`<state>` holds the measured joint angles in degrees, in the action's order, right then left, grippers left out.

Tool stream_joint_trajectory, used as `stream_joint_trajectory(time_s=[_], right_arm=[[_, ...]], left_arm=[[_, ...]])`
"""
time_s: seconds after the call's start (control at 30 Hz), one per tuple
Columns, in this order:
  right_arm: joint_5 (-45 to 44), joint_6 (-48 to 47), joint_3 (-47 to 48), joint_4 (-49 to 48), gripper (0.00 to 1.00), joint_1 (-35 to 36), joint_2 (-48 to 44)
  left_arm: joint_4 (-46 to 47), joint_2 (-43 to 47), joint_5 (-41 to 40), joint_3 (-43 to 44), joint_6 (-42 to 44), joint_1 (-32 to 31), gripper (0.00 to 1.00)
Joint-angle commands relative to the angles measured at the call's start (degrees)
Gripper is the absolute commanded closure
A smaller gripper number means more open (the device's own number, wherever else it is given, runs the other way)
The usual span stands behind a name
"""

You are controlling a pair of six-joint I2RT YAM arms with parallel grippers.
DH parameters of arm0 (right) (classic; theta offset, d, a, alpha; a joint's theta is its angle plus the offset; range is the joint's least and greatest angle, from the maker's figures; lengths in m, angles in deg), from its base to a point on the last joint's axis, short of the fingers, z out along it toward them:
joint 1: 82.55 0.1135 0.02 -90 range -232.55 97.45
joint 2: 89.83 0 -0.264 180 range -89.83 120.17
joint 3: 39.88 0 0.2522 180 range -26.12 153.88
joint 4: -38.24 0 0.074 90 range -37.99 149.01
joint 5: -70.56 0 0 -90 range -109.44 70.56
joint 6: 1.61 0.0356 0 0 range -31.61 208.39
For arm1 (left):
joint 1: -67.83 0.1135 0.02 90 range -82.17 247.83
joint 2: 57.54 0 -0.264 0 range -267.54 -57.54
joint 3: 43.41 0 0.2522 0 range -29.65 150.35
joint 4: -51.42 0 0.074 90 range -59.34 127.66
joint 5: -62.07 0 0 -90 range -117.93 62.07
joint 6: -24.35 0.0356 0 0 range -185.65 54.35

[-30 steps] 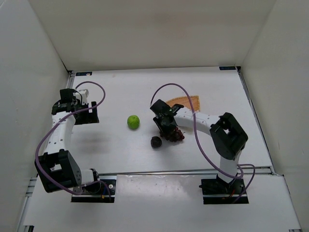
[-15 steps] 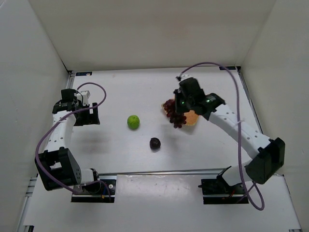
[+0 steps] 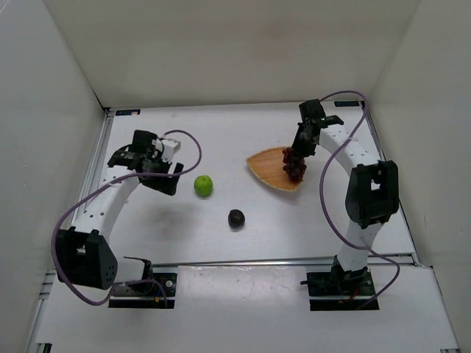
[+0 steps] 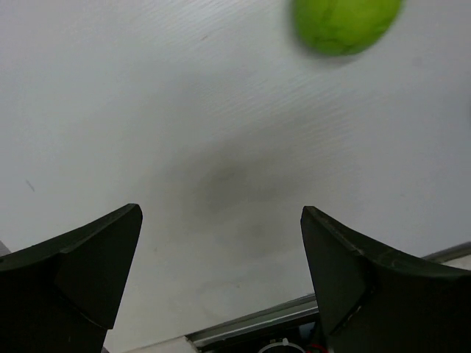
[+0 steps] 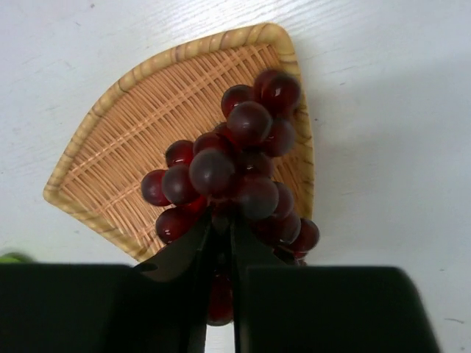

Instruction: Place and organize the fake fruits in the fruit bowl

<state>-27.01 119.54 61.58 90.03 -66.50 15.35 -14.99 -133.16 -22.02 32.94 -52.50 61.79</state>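
Observation:
My right gripper [image 3: 302, 144] is shut on the dark red grape bunch [image 3: 294, 163] and holds it over the right part of the tan wicker fruit bowl [image 3: 266, 166]. The right wrist view shows the grape bunch [image 5: 235, 173] hanging over the bowl [image 5: 125, 140], the jaws pinched on it. The bright green fruit [image 3: 204, 185] sits on the table left of the bowl and shows at the top of the left wrist view [image 4: 346, 23]. The dark purple plum [image 3: 236, 218] lies nearer the front. My left gripper [image 3: 168, 176] is open and empty, just left of the green fruit.
White walls enclose the table on three sides. A metal rail [image 3: 265, 261] runs along the table's front edge by the arm bases. The purple cables loop above both arms.
My right gripper lifted the grape bunch from beside the plum and carried it back-right to over the bowl. My left gripper moved right toward the green fruit.

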Motion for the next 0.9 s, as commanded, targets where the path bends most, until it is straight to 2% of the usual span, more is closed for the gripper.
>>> stream_joint_trajectory(time_s=[0.0, 0.03, 0.07, 0.1, 0.13, 0.23, 0.3, 0.47, 0.6, 0.73, 0.77, 0.87], right_arm=[[4.1, 1.4, 6.1, 2.8, 0.74, -0.3, 0.8], [4.6, 1.4, 6.6, 2.8, 0.62, -0.3, 1.3], [4.6, 1.4, 7.4, 3.3, 0.47, -0.8, 1.9], [4.0, 1.4, 7.4, 4.2, 0.22, -0.8, 1.9], [4.0, 1.4, 8.0, 4.8, 0.15, -0.8, 1.9], [3.4, 1.9, 7.2, 5.3, 0.05, -0.8, 0.4], [3.4, 1.9, 5.1, 4.8, 0.04, -0.8, -2.6], [2.0, 3.1, -3.6, 2.9, 0.01, -0.8, -13.3], [-0.5, 4.4, -11.6, 1.5, 0.01, -0.3, -21.8], [-1.0, 5.0, -17.3, 1.0, 0.01, -0.3, -29.9], [-1.0, 5.7, -18.2, 1.0, 0.01, -0.3, -31.1], [-1.7, 6.2, -21.1, 1.0, 0.01, -0.8, -34.7]], left_arm=[[-3.8, 2.6, -1.2, 5.3, 5.0, -9.1, 0.0], [-4.6, 1.3, -1.2, 6.0, 5.6, -11.6, 0.0], [-5.4, 0.5, -1.2, 6.5, 6.1, -16.8, 0.0], [-6.6, -0.4, -1.2, 7.5, 6.6, -19.5, 0.0], [-6.6, -1.4, -1.2, 8.0, 6.6, -22.1, 0.0], [-7.4, -5.6, -0.6, 9.9, 7.2, -31.7, 0.0], [-6.9, -9.1, -0.6, 11.7, 7.2, -37.8, 0.0], [-3.8, -18.6, 0.0, 15.0, 9.2, -46.6, 0.0], [-1.7, -28.5, -3.3, 17.7, 8.7, -48.4, 0.0], [0.2, -32.3, -5.2, 18.3, 8.6, -48.4, 0.0], [1.7, -32.3, -7.9, 18.3, 7.0, -48.4, 0.0], [2.6, -34.3, -7.9, 19.7, 7.0, -48.4, 0.02]])
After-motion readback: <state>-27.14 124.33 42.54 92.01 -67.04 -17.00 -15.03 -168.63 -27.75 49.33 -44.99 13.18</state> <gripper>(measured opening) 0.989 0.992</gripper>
